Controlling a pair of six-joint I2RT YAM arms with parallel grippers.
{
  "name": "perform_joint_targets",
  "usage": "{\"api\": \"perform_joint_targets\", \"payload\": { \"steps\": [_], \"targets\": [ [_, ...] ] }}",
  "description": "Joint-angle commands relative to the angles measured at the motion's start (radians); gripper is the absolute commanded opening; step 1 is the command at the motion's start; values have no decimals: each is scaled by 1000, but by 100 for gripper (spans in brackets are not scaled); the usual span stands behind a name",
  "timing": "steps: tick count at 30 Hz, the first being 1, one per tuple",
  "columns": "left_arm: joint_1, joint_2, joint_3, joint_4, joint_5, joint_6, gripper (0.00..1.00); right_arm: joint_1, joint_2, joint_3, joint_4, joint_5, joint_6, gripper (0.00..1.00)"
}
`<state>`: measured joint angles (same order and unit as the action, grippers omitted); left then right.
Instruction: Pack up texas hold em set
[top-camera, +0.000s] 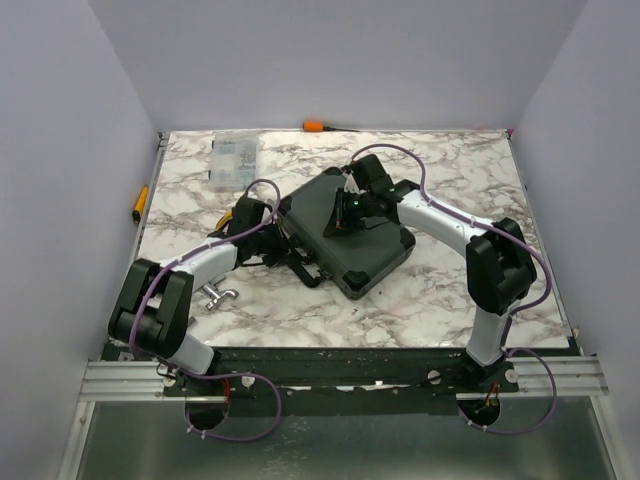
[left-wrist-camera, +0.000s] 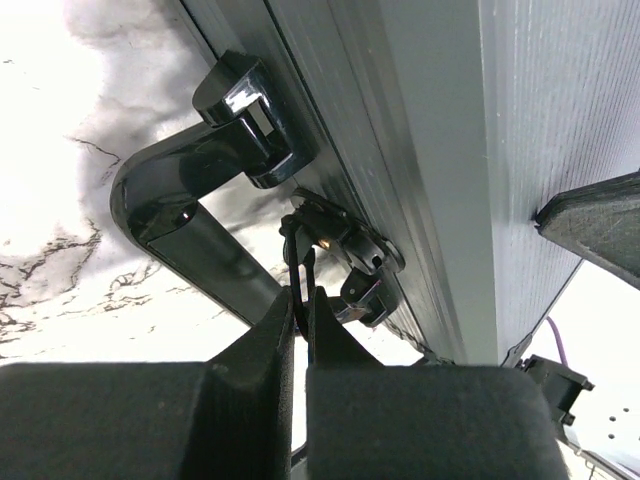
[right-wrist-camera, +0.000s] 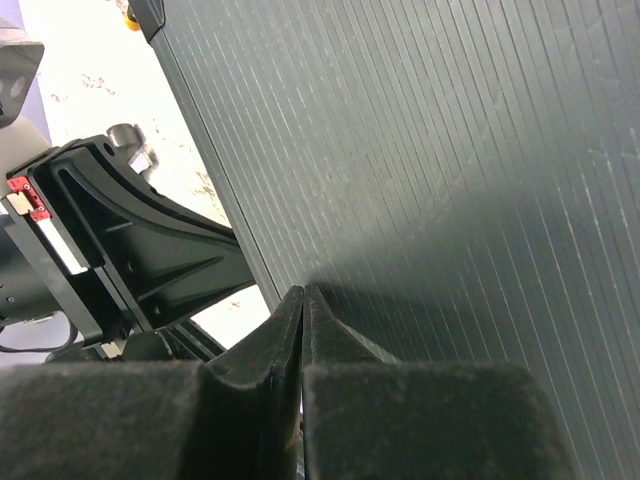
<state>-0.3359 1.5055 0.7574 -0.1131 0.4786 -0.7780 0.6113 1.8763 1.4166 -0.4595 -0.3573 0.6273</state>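
- My left gripper (left-wrist-camera: 302, 305) has its fingers together, tips at the glossy black latch (left-wrist-camera: 345, 262) just ahead.
- My right gripper (right-wrist-camera: 303, 298), likewise closed and empty, presses the ribbed, matte briefcase (top-camera: 372, 258) beneath it.
- Beyond the latch is the curved, shiny handle (left-wrist-camera: 185, 210).
- I judge the case is closed and latching is in hand; next I need a firm push to seat the latch.

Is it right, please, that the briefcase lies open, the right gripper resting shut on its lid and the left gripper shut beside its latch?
Not quite: the top external view shows the briefcase closed. The right gripper on its lid and the left gripper by the latch are as described.
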Motion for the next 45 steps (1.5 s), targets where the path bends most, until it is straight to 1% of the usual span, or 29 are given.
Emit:
{"api": "perform_joint_targets", "payload": {
  "steps": [1, 4, 12, 21, 32, 33, 35, 36, 39, 42, 45],
  "targets": [
    [-8, -32, 114, 55, 120, -44, 0, 27, 126, -99, -231, 113, -70, 5],
    [-17, -23, 151, 53, 130, -75, 0, 28, 126, -105, -228, 113, -72, 5],
    [-62, 30, 244, 49, 129, -96, 0, 28, 130, -104, -228, 116, -85, 5],
    [-104, 75, 309, 48, 115, -101, 0, 28, 129, -112, -226, 121, -99, 5],
    [-127, 78, 361, 55, 108, -180, 0, 28, 129, -126, -216, 118, -102, 5],
    [-128, 78, 365, 59, 104, -190, 2, 28, 126, -128, -215, 117, -103, 5],
    [-133, 78, 376, 64, 96, -208, 9, 28, 127, -128, -215, 119, -104, 4],
    [-136, 75, 382, 64, 89, -215, 15, 28, 125, -129, -215, 119, -104, 4],
    [-144, 71, 392, 64, 63, -230, 23, 28, 124, -131, -215, 121, -105, 4],
    [-150, 70, 397, 66, 44, -242, 26, 28, 121, -133, -216, 124, -107, 4],
    [-156, 72, 398, 66, 30, -242, 26, 28, 121, -134, -215, 123, -106, 4]
  ]
}}
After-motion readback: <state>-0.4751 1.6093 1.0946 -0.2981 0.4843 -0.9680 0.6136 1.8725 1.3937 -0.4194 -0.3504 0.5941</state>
